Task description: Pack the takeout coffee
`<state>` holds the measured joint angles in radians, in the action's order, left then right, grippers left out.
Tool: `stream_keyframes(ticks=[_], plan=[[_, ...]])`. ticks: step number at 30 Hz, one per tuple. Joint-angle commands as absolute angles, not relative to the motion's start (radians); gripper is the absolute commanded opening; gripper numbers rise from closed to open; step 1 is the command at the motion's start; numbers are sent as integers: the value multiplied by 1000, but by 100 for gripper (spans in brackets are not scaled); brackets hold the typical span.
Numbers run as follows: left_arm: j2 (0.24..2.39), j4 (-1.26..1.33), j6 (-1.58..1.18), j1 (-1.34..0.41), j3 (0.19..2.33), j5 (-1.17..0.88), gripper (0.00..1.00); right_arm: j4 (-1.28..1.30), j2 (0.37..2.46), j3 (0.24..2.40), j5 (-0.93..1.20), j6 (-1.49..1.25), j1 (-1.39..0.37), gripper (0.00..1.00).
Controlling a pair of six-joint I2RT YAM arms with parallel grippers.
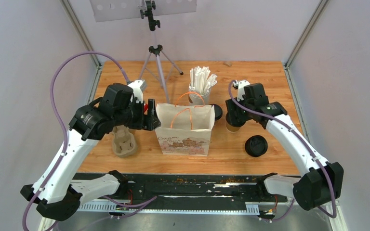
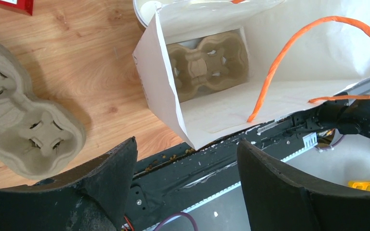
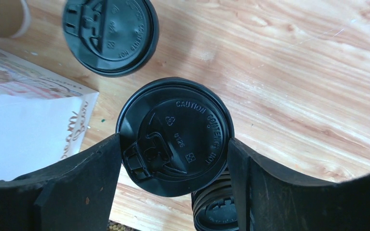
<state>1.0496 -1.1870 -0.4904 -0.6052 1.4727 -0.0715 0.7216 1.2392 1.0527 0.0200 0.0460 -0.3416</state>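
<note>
Right pincer [image 3: 174,143] astride a lidded coffee cup [image 1: 232,127] just right of the paper bag [image 1: 185,139].
Its fingers [image 3: 82,178] stand wide at either side of the black lid [image 3: 183,120]; most likely they press already. The grip should bite below the lid, lightly, then lift upright over the bag's rim into the pulp carrier [image 2: 207,65] inside. The left pincer [image 2: 187,143], wide and empty, hovers at the bag's left edge, well placed to steady it.
</note>
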Motion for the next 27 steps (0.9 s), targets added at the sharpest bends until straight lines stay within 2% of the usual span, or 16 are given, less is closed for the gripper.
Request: stream_keyframes(ticks=[1, 8, 13, 17, 21, 27], plan=[[1075, -1188, -534, -600, 1505, -7, 81, 860, 1173, 1211, 2, 7, -354, 64], [1177, -1232, -553, -600, 1606, 51, 76, 1059, 1089, 1509, 15, -87, -438, 61], [1207, -1232, -559, -597, 1615, 105, 72, 1186, 1074, 1717, -79, -155, -598, 60], [1227, -1216, -546, -597, 1608, 114, 69, 1238, 1092, 1843, -74, -225, -694, 60], [1241, -1162, -505, -597, 1609, 71, 63, 1183, 1093, 1866, 0, -283, -733, 60], [1267, -1164, -497, -597, 1618, 62, 58, 1028, 1073, 1741, 34, -285, -771, 59]])
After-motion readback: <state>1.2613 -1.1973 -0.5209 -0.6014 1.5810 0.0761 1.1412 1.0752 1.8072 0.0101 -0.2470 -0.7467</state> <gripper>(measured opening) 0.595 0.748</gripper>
